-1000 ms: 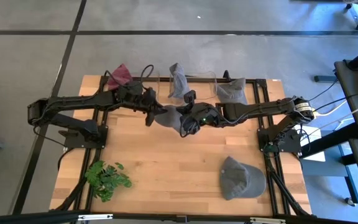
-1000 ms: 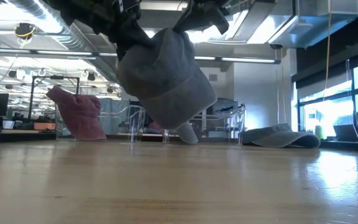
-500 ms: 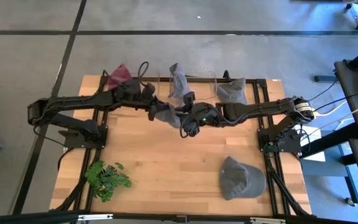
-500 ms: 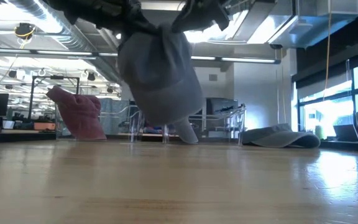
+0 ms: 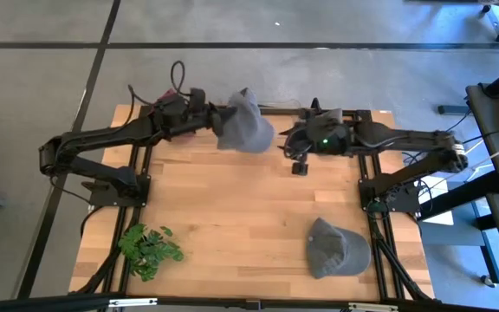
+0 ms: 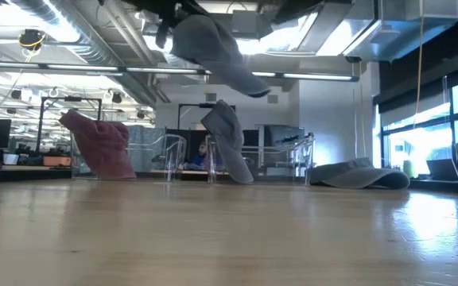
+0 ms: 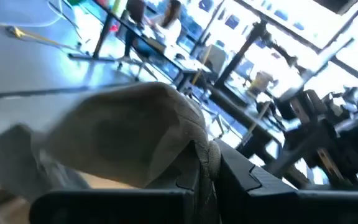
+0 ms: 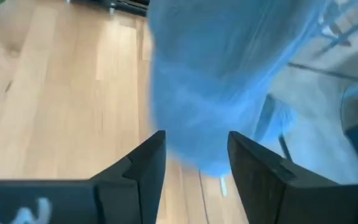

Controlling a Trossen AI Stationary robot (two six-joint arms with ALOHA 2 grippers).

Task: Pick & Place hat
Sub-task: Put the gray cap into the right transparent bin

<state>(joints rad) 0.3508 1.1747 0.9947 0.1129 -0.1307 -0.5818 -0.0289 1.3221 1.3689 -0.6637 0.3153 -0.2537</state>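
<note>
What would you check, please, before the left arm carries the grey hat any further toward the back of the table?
1. Left gripper shut on the grey hat: ok.
2. Hat lifted clear of the table: ok, it hangs high in the low view.
3. Right gripper open and holding nothing: ok.
4. Right arm out of the hat's path: ok, it sits apart to the right in the high view.
5. Free spot on the clear rack: cannot tell.

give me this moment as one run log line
left claw: shut on grey hat, held high at table's far edge | right claw: open, holding nothing, beside it | second hat: on table, near right
</note>
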